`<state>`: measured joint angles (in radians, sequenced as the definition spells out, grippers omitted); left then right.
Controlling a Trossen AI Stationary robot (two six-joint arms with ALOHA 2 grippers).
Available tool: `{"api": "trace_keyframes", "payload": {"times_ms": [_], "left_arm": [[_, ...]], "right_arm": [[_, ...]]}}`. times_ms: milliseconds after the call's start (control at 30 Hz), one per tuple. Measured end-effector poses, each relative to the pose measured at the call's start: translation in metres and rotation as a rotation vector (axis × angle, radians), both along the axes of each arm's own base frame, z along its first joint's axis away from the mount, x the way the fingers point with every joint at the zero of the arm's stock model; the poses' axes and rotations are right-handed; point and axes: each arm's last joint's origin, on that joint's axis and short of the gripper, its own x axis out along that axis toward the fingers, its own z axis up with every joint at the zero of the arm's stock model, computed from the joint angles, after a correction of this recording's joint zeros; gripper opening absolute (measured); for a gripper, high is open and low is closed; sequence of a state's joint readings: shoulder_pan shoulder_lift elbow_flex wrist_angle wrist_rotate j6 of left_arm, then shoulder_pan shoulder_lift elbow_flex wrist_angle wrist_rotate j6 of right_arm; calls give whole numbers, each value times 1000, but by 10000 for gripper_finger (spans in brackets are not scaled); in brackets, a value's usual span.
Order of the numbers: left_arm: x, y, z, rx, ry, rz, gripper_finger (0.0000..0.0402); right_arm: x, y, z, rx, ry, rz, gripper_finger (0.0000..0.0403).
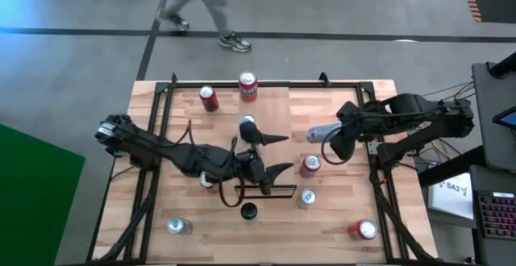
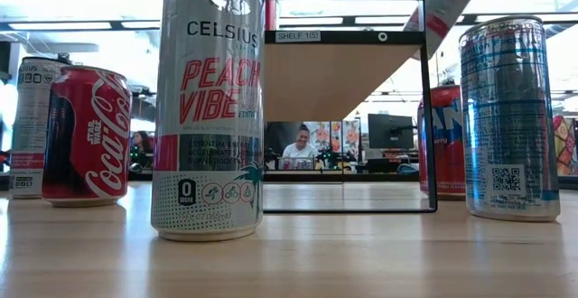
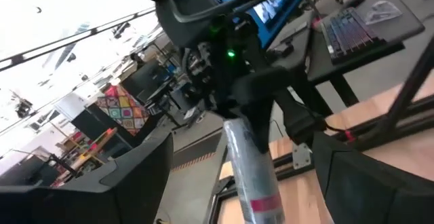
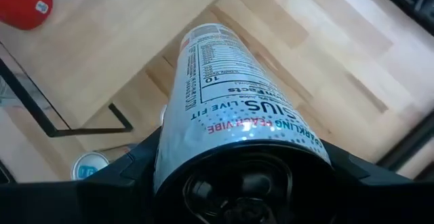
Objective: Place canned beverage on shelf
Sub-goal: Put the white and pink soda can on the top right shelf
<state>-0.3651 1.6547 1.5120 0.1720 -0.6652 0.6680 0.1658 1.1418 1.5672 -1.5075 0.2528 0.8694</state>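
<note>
Can held in right gripper, right of the shelf

Can [image 1: 320,132] of the tall silver Celsius type lies tilted near the horizontal in the high view, right of centre, raised off the tabletop [image 1: 339,209]. Its rear end sits between the fingers of the right gripper [image 1: 337,143], which are clamped on it; its free end points toward the picture's left. In the right wrist view the same can [image 4: 227,102] fills the middle of the frame, projecting forward out of the grip.

Shelf [image 2: 339,72] appears in the low view as a light wood board in a thin black frame, upper centre, tagged "SHELF". The held can shows only as a slanted sliver at the upper right, beside the frame's top corner, apart from the board.

Left gripper [image 1: 270,154] stands at centre of the high view, fingers spread apart with nothing between them.

Other cans stand on the tabletop: red ones near the upper edge [image 1: 247,87], silver ones toward the lower edge [image 1: 178,226].
</note>
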Motion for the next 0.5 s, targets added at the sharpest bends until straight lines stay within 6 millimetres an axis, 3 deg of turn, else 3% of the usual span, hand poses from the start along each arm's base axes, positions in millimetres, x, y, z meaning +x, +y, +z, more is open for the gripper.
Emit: {"api": "trace_keyframes", "payload": {"times_ms": [233,500], "left_arm": [[-6,-9,0,9,24,-22,316],[-25,-4,13,-16,47,-27,316]], "right_arm": [[12,1,11,68,-1,-16,237],[55,-3,21,35,47,66,237]]}}
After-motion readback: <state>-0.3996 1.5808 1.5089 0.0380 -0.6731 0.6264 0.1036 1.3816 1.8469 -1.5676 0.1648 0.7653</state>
